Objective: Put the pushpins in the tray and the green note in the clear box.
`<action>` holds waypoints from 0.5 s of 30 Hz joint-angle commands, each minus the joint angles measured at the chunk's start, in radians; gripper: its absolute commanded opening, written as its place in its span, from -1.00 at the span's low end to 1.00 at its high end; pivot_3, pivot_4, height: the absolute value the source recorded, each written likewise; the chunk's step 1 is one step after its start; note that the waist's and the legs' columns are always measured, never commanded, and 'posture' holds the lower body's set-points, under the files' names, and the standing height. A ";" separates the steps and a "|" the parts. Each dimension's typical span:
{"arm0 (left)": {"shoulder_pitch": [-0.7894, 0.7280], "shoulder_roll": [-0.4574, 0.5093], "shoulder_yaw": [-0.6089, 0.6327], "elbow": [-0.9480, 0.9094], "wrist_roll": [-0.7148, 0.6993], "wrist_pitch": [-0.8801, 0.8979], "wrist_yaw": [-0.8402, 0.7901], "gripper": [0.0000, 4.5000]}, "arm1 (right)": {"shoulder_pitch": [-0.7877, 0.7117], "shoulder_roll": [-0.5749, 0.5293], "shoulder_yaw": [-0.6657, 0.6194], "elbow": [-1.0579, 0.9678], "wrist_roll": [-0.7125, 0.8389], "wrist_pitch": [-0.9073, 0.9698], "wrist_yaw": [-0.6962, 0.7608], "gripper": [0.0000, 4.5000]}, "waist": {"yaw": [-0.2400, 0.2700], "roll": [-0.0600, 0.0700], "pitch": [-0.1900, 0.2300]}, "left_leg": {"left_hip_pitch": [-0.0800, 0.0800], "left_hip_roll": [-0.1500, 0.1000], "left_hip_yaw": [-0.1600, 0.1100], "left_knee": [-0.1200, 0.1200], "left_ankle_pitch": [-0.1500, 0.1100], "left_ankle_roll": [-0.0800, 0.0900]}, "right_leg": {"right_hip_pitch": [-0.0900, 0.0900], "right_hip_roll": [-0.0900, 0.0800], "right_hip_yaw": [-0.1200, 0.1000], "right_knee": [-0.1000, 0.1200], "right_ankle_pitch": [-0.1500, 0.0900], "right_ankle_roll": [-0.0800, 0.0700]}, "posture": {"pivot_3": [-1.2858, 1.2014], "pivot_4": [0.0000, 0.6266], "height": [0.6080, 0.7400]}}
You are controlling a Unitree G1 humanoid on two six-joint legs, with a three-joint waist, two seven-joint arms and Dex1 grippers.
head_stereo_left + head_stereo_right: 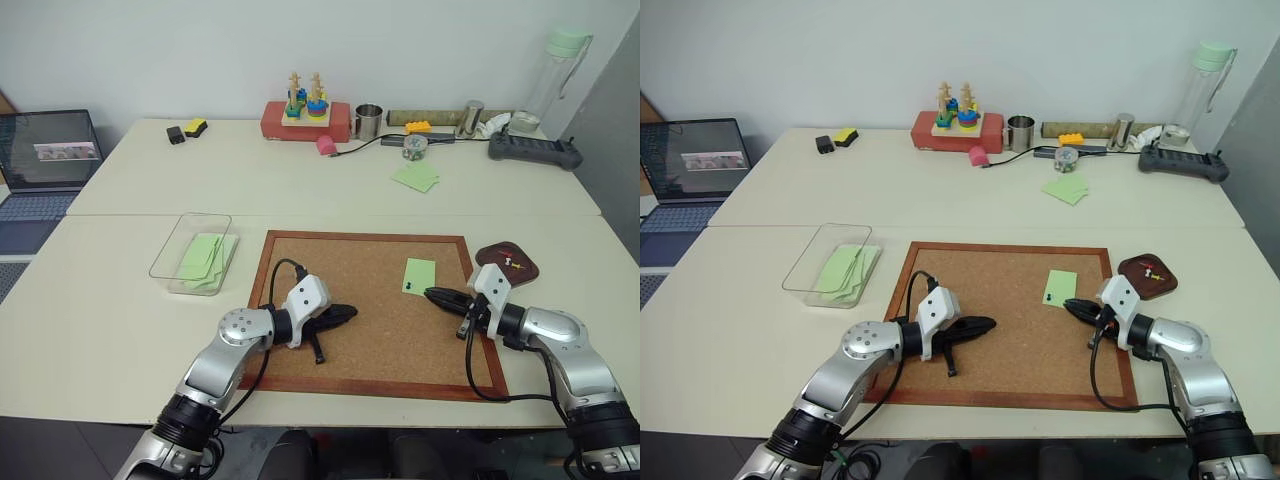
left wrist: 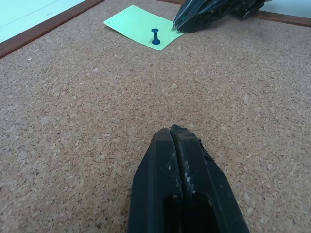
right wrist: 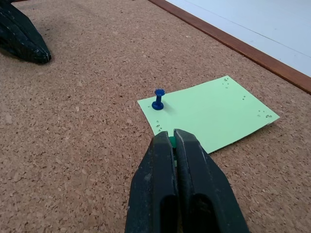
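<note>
Right hand is pinching a green pushpin at the green note's corner; pull it straight up.

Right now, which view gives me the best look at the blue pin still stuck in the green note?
The right wrist view: the blue pin stands upright near a corner of the green note, just beyond the shut right gripper. The left wrist view shows it farther off, by the same gripper's tip. In the head views it is a dark speck on the note.
</note>
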 commanded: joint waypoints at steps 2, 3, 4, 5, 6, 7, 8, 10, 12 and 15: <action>0.051 0.026 -0.044 0.069 0.054 0.067 0.004 -1.00 | -0.013 0.016 -0.028 -0.103 0.069 0.023 0.012 -0.98 | -0.002 0.000 0.000 | 0.000 0.000 0.000 0.000 0.000 0.000 | 0.000 0.000 0.000 0.000 0.000 0.000 | 0.03 -0.52 1.00; 0.052 0.027 -0.044 0.069 0.054 0.067 0.004 -1.00 | -0.013 0.017 -0.029 -0.109 0.074 0.036 0.013 -0.98 | -0.002 0.000 0.000 | 0.000 0.000 0.000 0.000 0.000 0.000 | 0.000 0.000 0.000 0.000 0.000 0.000 | 0.03 -0.52 1.00; 0.053 0.028 -0.044 0.069 0.054 0.067 0.004 -1.00 | -0.012 0.017 -0.030 -0.116 0.079 0.049 0.014 -0.98 | -0.004 0.000 0.000 | 0.000 0.000 0.000 0.000 0.000 0.000 | 0.000 0.000 0.000 0.000 0.000 0.000 | 0.03 -0.52 1.00; 0.053 0.028 -0.045 0.068 0.054 0.066 0.003 -1.00 | -0.011 0.018 -0.033 -0.123 0.087 0.064 0.013 -0.98 | -0.004 0.000 0.000 | 0.000 0.000 0.000 0.000 0.000 0.000 | 0.000 0.000 0.000 0.000 0.000 0.000 | 0.03 -0.52 1.00; 0.054 0.028 -0.046 0.067 0.055 0.066 0.004 -1.00 | -0.009 0.017 -0.036 -0.128 0.094 0.076 0.012 -0.98 | -0.005 0.000 0.000 | 0.000 0.000 0.000 0.000 0.000 0.000 | 0.000 0.000 0.000 0.000 0.000 0.000 | 0.03 -0.52 1.00; 0.054 0.028 -0.047 0.067 0.055 0.066 0.004 -1.00 | -0.008 0.018 -0.039 -0.134 0.102 0.089 0.008 -0.98 | -0.005 0.000 0.000 | 0.000 0.000 0.000 0.000 0.000 0.000 | 0.000 0.000 0.000 0.000 0.000 0.000 | 0.03 -0.52 1.00; 0.054 0.029 -0.048 0.066 0.055 0.066 0.005 -1.00 | -0.008 0.018 -0.042 -0.139 0.107 0.098 0.005 -0.98 | -0.005 0.000 0.000 | 0.000 0.000 -0.001 0.000 0.000 0.000 | 0.001 0.000 0.000 0.000 0.000 0.000 | 0.03 -0.52 1.00; 0.056 0.029 -0.049 0.066 0.055 0.065 0.005 -1.00 | -0.007 0.015 -0.043 -0.145 0.111 0.108 0.003 -0.98 | -0.005 0.000 -0.001 | 0.000 0.000 -0.001 0.000 0.000 0.000 | 0.001 0.000 0.000 0.000 0.000 0.000 | 0.03 -0.52 1.00; 0.057 0.028 -0.050 0.065 0.055 0.065 0.005 -1.00 | -0.005 0.013 -0.043 -0.149 0.111 0.114 0.003 -0.98 | -0.005 0.000 -0.001 | 0.000 0.000 0.000 0.000 0.000 0.000 | 0.001 0.000 0.000 0.000 0.000 0.000 | 0.03 -0.52 1.00; 0.060 0.029 -0.050 0.061 0.055 0.065 0.006 -1.00 | -0.002 0.015 -0.050 -0.161 0.123 0.145 -0.004 -0.98 | -0.005 0.000 -0.001 | 0.000 0.000 -0.001 0.000 0.000 0.000 | 0.001 0.000 0.000 0.000 0.000 0.000 | 0.03 -0.52 1.00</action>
